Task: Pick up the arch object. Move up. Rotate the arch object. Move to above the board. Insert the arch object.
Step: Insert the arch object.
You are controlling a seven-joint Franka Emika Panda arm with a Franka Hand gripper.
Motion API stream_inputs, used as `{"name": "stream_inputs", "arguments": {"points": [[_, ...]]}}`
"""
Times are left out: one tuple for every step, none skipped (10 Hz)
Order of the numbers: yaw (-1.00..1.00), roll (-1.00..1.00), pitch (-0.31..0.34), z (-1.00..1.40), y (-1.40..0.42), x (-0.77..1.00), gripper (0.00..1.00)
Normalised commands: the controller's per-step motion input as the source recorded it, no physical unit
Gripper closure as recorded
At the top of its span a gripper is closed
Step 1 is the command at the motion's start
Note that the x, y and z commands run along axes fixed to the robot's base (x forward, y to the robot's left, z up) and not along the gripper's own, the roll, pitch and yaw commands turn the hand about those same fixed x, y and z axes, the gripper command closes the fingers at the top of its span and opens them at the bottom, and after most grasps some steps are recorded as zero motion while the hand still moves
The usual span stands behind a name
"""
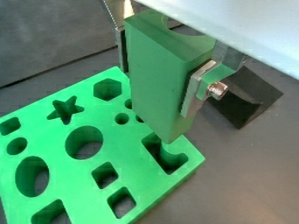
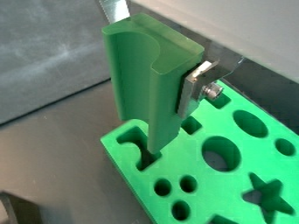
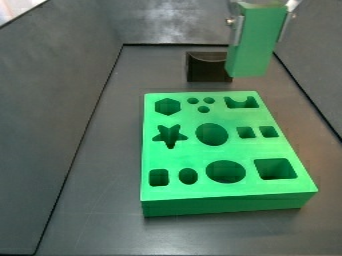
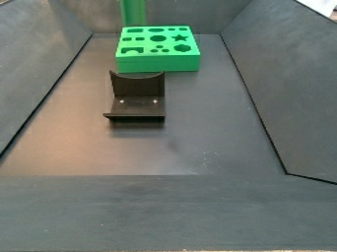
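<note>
The arch object (image 1: 158,79) is a green block standing upright, and my gripper (image 1: 160,63) is shut on its upper part. A silver finger (image 1: 198,87) presses on one side of it, as both wrist views show. The arch object (image 3: 254,45) hangs just above the back right of the board (image 3: 227,200), over the arch cut-out (image 3: 241,101). Its lower end is close over that slot (image 2: 138,144) in the board (image 2: 228,199). The bright green board (image 1: 176,179) has a hexagon, a star, circles, ovals and squares cut into it.
The dark fixture (image 3: 205,67) stands on the floor just behind the board, and a side view shows the fixture (image 4: 136,98) in front of the board (image 4: 158,64). Dark sloping walls enclose the floor on all sides.
</note>
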Motion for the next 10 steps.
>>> {"name": "stream_inputs", "arguments": {"points": [[-0.14,0.06,0.0,-0.41,0.07,0.0,1.0],[-0.15,0.06,0.0,-0.49,0.02,0.05,1.0],[-0.13,0.1,0.019,-0.37,0.0,0.37,1.0],[-0.09,0.14,0.113,-0.24,-0.05,0.75,1.0],[-0.02,0.26,0.184,-0.09,-0.07,0.7,1.0],[0.0,0.33,0.17,-0.11,-0.07,0.45,1.0],[0.0,0.2,0.029,-0.24,0.0,0.0,1.0],[0.0,0.16,0.0,-0.3,0.0,0.0,1.0],[0.0,0.08,0.0,-0.39,0.0,0.0,1.0],[0.0,0.02,0.0,-0.28,0.0,0.0,1.0]]}}
